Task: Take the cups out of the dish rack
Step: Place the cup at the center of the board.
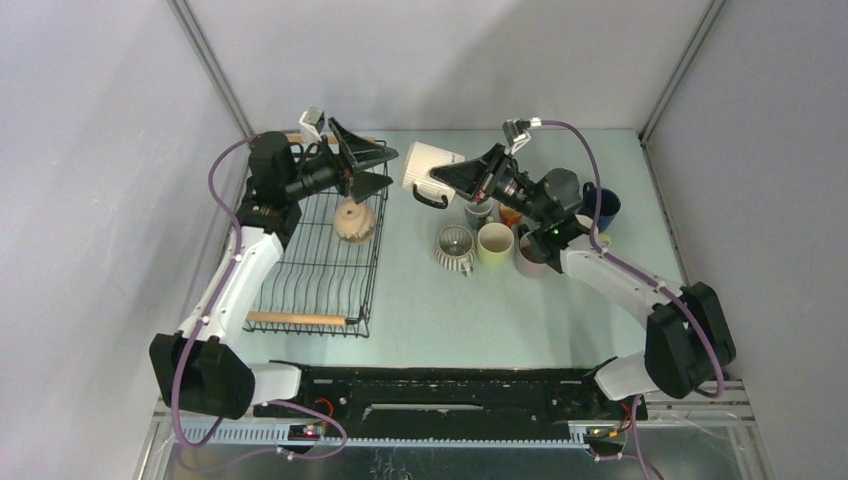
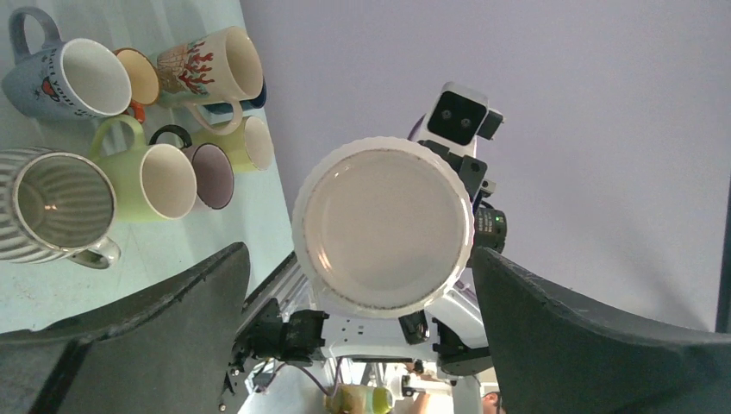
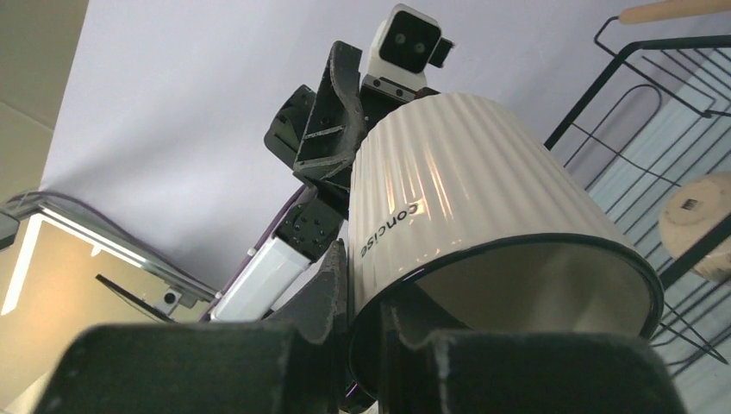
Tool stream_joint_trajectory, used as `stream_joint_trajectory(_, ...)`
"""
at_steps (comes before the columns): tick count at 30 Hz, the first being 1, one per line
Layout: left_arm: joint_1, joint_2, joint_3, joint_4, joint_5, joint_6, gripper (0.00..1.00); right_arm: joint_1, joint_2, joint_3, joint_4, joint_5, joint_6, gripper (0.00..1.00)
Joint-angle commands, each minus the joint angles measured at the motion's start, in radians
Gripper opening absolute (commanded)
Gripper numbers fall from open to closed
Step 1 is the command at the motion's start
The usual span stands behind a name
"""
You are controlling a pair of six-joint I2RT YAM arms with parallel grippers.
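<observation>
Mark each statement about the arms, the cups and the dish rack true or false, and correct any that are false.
1. The right fingers grip the ribbed cream cup at its rim. True.
2. The left fingers are shut on a cup. False: they are spread open and hold nothing.
3. A tan cup sits in the dish rack. True.
4. The ribbed cream cup rests on the table. False: it is held up, clear of the table, between the two arms.
5. The cups on the table stand left of the dish rack. False: they cluster to its right, the yellow-green cup among them.
</observation>
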Motion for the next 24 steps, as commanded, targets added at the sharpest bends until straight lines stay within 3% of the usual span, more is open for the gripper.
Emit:
stream_joint_trajectory(1,-0.003,-0.049,-0.023,-0.015,0.029,0.080,1.00,-0.021,-0.133,0.004,-0.037,0.012,-0.078,0.00)
stream_joint_trajectory(10,-0.012,-0.079,0.013,-0.218,-0.028,0.298,1.00,-0.027,-0.317,0.004,-0.472,0.050,-0.277,0.00)
stream_joint_trajectory(15,-0.059,-0.098,0.053,-0.403,-0.131,0.490,1.00,-0.027,-0.393,0.039,-0.808,0.109,-0.410,0.00)
stream_joint_trajectory(24,-0.144,-0.143,0.072,-0.588,-0.386,0.687,1.00,0.037,-0.411,0.126,-1.384,0.282,-0.588,0.00)
